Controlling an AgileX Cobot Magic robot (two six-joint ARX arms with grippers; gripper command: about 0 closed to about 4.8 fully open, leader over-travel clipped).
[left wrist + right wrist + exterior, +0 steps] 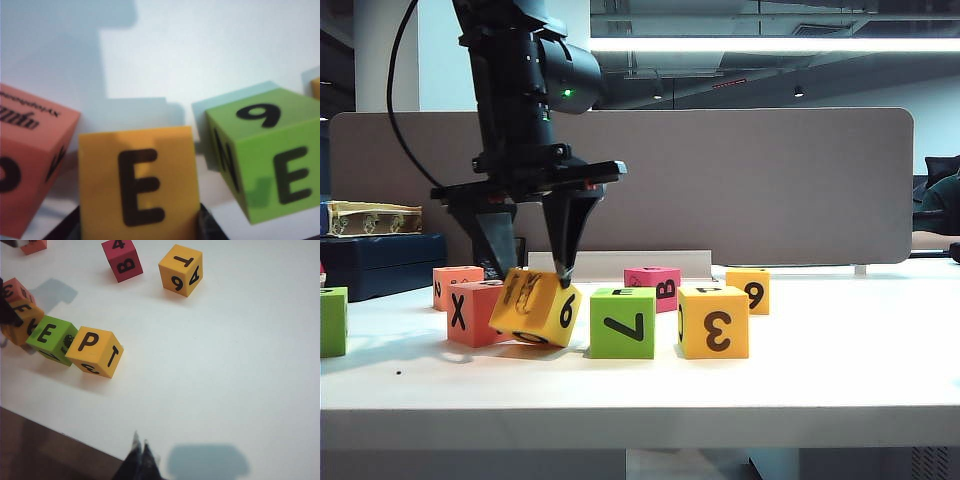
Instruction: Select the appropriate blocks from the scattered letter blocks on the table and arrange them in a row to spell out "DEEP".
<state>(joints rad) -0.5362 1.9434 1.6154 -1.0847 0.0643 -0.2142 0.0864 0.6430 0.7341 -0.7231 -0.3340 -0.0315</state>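
Observation:
My left gripper (532,268) is shut on a yellow block (535,306) that shows a picture and "6". The block hangs tilted just above the white table (820,375), between a coral X block (468,312) and a green "7" block (623,322). In the left wrist view the yellow block's E face (137,182) fills the gap between the dark jaws of the left gripper (140,227), with a coral block (35,150) and the green E block (265,165) on either side. A yellow "3" block (713,320) stands right of the green one and shows P (95,351) on top. My right gripper (141,446) is shut and empty above the table's front edge.
Behind the row stand a pink B block (653,287), a yellow "9" block (748,290) and another coral block (455,282). A green block (332,320) sits at the far left edge. A grey partition (770,180) closes off the back.

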